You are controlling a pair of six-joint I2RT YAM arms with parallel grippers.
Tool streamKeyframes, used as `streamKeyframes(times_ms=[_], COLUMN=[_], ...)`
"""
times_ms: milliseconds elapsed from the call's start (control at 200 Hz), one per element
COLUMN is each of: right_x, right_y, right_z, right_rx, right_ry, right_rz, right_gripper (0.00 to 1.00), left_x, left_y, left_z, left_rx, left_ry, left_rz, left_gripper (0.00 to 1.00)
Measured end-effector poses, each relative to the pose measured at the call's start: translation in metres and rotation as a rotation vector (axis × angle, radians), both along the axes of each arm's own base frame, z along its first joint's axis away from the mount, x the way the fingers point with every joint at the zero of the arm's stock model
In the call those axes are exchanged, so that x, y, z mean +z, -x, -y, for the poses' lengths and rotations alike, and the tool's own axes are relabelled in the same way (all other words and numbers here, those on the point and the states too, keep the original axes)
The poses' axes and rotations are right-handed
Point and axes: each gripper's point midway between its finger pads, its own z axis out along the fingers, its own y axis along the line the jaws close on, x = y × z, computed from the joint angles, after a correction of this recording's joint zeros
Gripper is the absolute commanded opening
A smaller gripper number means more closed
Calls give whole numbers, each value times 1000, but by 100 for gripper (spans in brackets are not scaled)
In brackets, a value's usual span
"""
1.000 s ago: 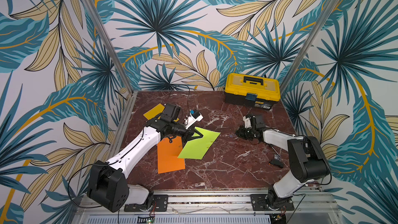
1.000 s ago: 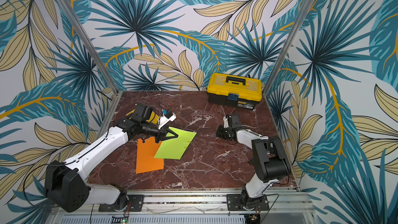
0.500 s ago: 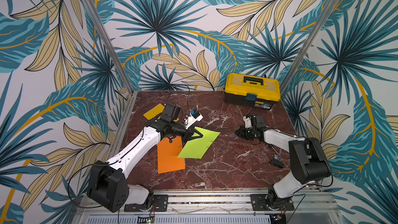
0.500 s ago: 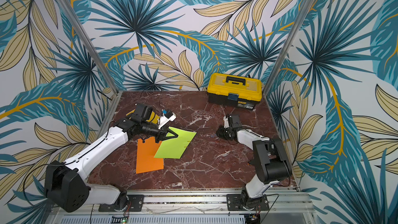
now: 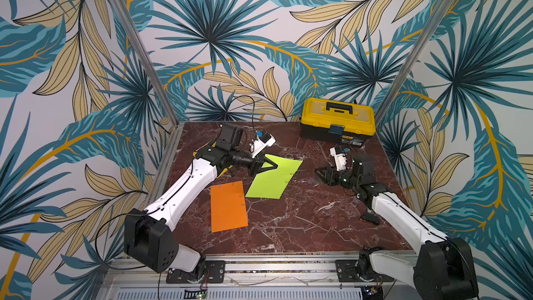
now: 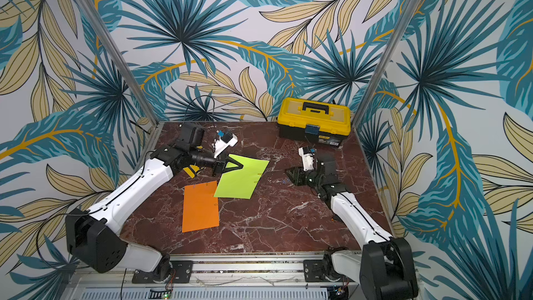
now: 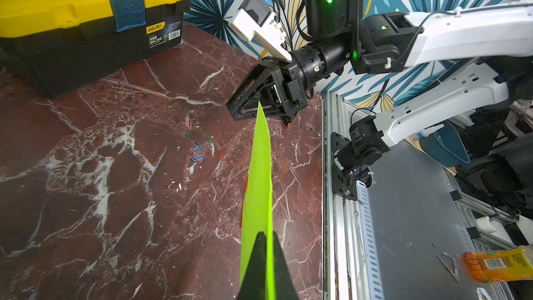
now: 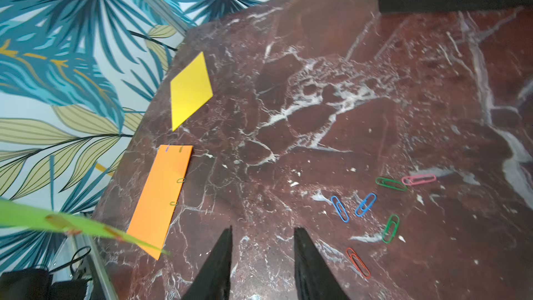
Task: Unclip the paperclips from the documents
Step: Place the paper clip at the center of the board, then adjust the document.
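Observation:
My left gripper [image 7: 266, 238] is shut on a corner of the lime green document [image 5: 274, 177], holding that edge off the table. Paperclips [image 7: 245, 186] still sit on the green sheet's long edge. The orange document [image 8: 161, 197] lies flat toward the front with clips [image 8: 181, 180] on two edges. The yellow document [image 8: 189, 90] lies at the back left, mostly under the left arm in both top views. Several loose coloured paperclips [image 8: 366, 206] lie on the marble beside my right gripper [image 8: 262, 232], which stands open and empty well above the table.
A yellow-and-black toolbox [image 5: 337, 122] stands at the back right. A small black object [image 5: 370, 219] lies near the right arm's forearm. The metal rail [image 5: 259, 258] runs along the table's front edge.
The right gripper's jaws have spread apart over the loose clips. The left gripper and the green sheet have risen a little.

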Motion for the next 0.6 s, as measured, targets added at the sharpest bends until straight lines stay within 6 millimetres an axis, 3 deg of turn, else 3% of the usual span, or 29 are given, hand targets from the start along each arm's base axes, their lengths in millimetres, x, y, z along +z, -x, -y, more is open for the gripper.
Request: streamKeyframes(times_ms=[270, 416, 601], right_x=[43, 67, 89], right_y=[25, 33, 41], right_z=[-23, -33, -47], right_rx=[166, 245, 335], right_ry=[-124, -180, -214], right_rz=[201, 295, 364], right_gripper=[58, 60, 62], left_x=[13, 23, 18], left_y=[-7, -11, -12], left_z=[7, 5, 3], left_rx=[-41, -56, -69], left_ry=[54, 116, 163], left_rz=[21, 43, 12], left_gripper=[0, 0, 0])
